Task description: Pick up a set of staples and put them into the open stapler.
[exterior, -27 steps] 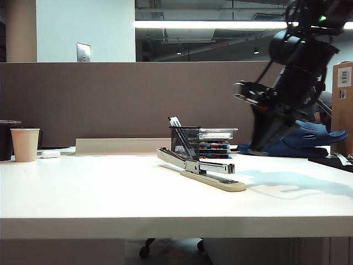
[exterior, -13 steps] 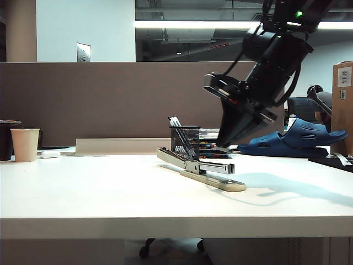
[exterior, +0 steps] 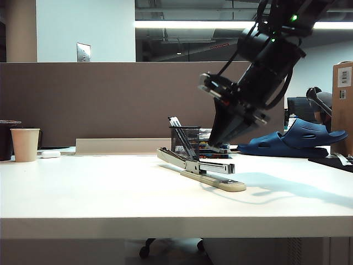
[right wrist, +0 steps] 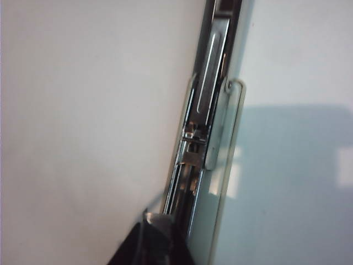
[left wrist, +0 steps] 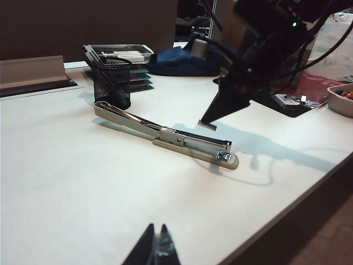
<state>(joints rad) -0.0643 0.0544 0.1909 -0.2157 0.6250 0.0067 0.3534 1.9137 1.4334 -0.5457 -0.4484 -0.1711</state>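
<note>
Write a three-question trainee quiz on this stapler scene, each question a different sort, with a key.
1. True or false: the right gripper hangs above the stapler, not touching it.
2. What does the right gripper hold? A) a pen B) the set of staples C) nothing
3. Which item stands right behind the stapler's hinged end?

Key:
1. True.
2. B: a small grey bar shows at its tips in the left wrist view.
3. The black mesh pen cup.

The left gripper sits shut and raised over the white table, well away from the stapler.

exterior: table-level side | wrists: left low oblique, right close overhead | shared: stapler [exterior: 201,167]
</note>
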